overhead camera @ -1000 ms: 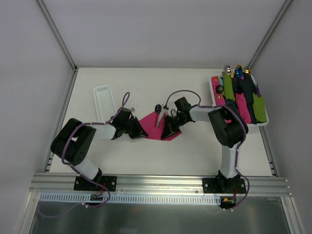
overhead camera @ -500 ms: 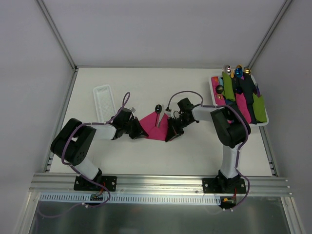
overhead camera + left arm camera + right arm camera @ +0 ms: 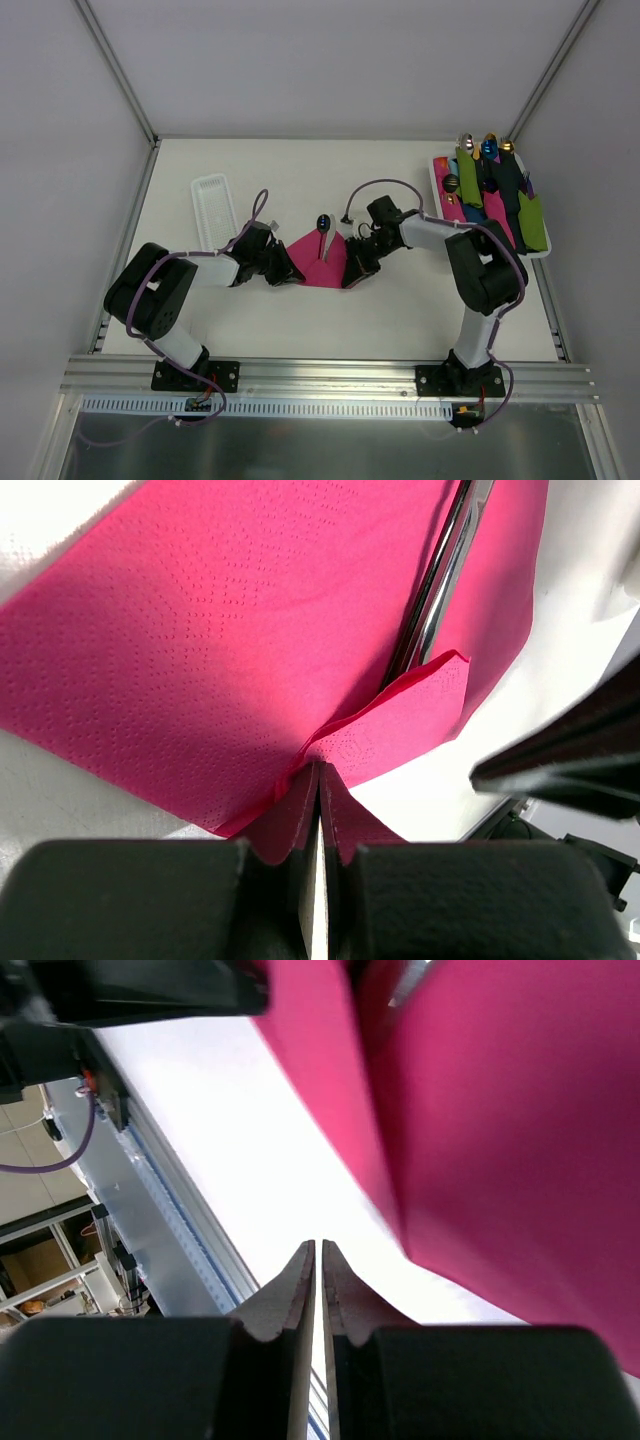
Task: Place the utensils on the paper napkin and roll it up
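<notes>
The magenta paper napkin (image 3: 312,262) lies mid-table with its near corner folded up. The dark utensils (image 3: 322,236) lie on it, their heads poking past its far edge. In the left wrist view the utensil handles (image 3: 437,590) run across the napkin (image 3: 200,630). My left gripper (image 3: 291,273) is at the napkin's left corner, jaws shut on its edge (image 3: 318,772). My right gripper (image 3: 352,274) is at the napkin's right edge, jaws shut with nothing between them (image 3: 318,1248); the napkin (image 3: 500,1140) lies just beside it.
A narrow white ridged tray (image 3: 212,208) lies at the back left. A white tray (image 3: 436,178) at the back right holds green, blue and black rolled napkins with cutlery heads sticking out. The metal rail (image 3: 330,375) runs along the near edge.
The napkin's right side is now hidden by my right gripper, so the napkin looks narrower. My right arm's elbow has swung right. The left gripper has stayed put.
</notes>
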Robot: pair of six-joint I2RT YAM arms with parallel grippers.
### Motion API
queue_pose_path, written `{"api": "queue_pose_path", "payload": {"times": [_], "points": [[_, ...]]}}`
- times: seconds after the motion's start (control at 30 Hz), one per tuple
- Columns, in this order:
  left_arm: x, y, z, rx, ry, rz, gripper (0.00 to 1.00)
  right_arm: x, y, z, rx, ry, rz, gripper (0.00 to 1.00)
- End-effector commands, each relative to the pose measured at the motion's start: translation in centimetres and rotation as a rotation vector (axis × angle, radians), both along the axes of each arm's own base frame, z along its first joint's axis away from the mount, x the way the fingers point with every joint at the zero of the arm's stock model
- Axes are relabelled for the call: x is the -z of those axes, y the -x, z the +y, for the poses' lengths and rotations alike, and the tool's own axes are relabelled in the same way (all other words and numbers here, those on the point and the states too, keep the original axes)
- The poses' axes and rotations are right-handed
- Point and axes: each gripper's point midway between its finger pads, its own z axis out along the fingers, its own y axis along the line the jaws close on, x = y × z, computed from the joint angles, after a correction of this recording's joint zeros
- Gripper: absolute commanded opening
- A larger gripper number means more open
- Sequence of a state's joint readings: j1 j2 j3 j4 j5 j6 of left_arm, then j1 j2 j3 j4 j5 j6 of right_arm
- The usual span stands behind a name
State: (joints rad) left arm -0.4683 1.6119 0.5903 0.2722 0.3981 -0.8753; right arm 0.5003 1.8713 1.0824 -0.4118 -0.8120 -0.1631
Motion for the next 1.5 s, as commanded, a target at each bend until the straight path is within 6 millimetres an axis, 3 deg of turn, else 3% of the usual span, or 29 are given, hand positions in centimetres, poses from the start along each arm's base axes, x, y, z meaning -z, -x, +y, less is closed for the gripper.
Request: {"api": "queue_pose_path", "payload": {"times": [0.0,0.17,0.33,0.57,0.83,1.0,1.2,1.47], "points": [[2.3,1.1,2.1,-0.019,-0.128,0.05,0.0,-3.0,0.2,2.1,-0.014,-0.077,-0.047,0.09],[2.3,1.1,2.1,-0.024,-0.128,0.054,0.0,-1.5,-0.2,3.4,0.005,-0.063,-0.01,0.09],[2.1,1.2,2.1,-0.025,-0.125,0.05,0.0,0.3,-1.9,4.1,0.021,-0.036,-0.003,0.09],[1.7,1.2,2.0,-0.017,-0.115,0.037,0.0,2.3,-2.3,3.8,0.039,0.016,0.016,0.09],[-3.5,0.3,0.8,0.025,-0.005,-0.125,0.09,3.5,-1.2,2.6,0.024,0.073,0.053,0.09],[-4.8,0.7,0.1,0.051,0.042,-0.135,0.1,3.7,-1.1,2.2,0.002,0.078,0.068,0.09],[-3.9,0.9,-0.2,0.057,0.057,-0.097,0.09,3.5,-1.1,2.3,-0.006,0.065,0.078,0.09],[-1.1,0.8,-0.4,0.05,0.03,-0.013,0.06,3.8,-1.0,2.3,-0.019,0.07,0.092,0.09]]}}
